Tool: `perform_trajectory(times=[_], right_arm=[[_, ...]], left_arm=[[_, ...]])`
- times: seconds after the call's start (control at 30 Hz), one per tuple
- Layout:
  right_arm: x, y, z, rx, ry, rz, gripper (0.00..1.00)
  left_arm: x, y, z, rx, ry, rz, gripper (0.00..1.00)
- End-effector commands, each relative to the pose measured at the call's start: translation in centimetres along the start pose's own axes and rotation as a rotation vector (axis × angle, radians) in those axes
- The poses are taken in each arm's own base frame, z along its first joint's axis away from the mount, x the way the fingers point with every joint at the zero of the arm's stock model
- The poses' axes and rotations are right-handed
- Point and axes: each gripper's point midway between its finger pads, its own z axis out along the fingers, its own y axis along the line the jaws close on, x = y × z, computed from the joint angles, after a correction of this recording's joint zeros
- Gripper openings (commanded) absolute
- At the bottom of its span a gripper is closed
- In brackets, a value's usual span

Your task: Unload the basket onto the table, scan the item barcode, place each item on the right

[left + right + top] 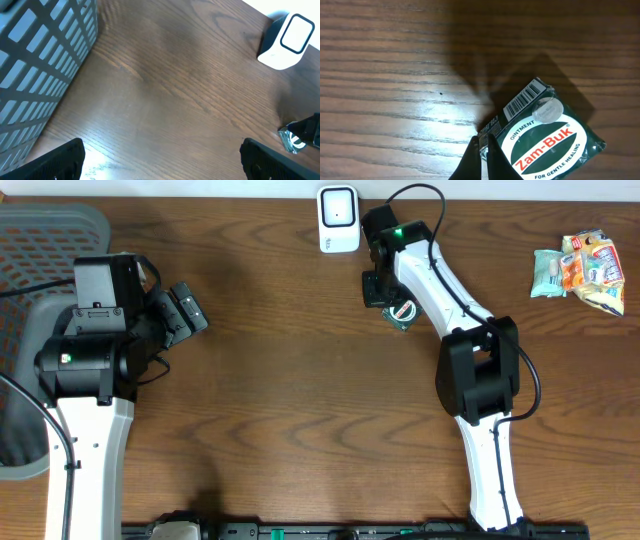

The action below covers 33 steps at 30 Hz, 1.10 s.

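At the near corner of the Zam-Buk pack (545,145), the right gripper (482,150) is shut tight. The pack lies label-up, its long axis slanting away rightward from that corner. The left gripper (165,162) gapes wide.

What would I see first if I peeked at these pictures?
Probably the green Zam-Buk packet, lying beside the right gripper, near the white scanner at the far edge. Next, the colourful snack packets in the far right corner and the grey basket on the left.
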Motion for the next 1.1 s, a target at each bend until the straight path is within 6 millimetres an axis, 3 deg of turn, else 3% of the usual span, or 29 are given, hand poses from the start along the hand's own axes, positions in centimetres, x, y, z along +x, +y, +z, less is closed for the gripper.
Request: perform_trajectory(times=[0.0,0.17,0.37,0.7,0.9,1.07], right_arm=[[-0.7,-0.1,-0.4,-0.003,-0.029,-0.009,0.01],[-1.6,-0.3,-0.4,0.009,-0.065,-0.005,0.01],[-1.1,-0.8,0.0,0.039,-0.047,-0.010,0.01],[2.6,-1.8,2.0,0.079,0.082,-0.051,0.01],[5.5,-3.6,-0.7,0.149,0.198,-0.067,0.01],[5.7,-6.0,-4.2,0.268,0.166,-0.064,0.01]], left_arm=[[-0.4,0.2,-0.2,-0.008,-0.014,0.008,0.98],[-0.4,0.2,-0.2,-0.008,-0.014,0.008,0.98],[-0.4,0.2,-0.2,-0.008,-0.014,0.008,0.98],[-0.4,0.2,-0.2,-0.008,-0.014,0.008,0.98],[-0.4,0.2,-0.2,-0.008,-0.014,0.008,0.98],[-0.4,0.2,-0.2,-0.008,-0.014,0.008,0.98]])
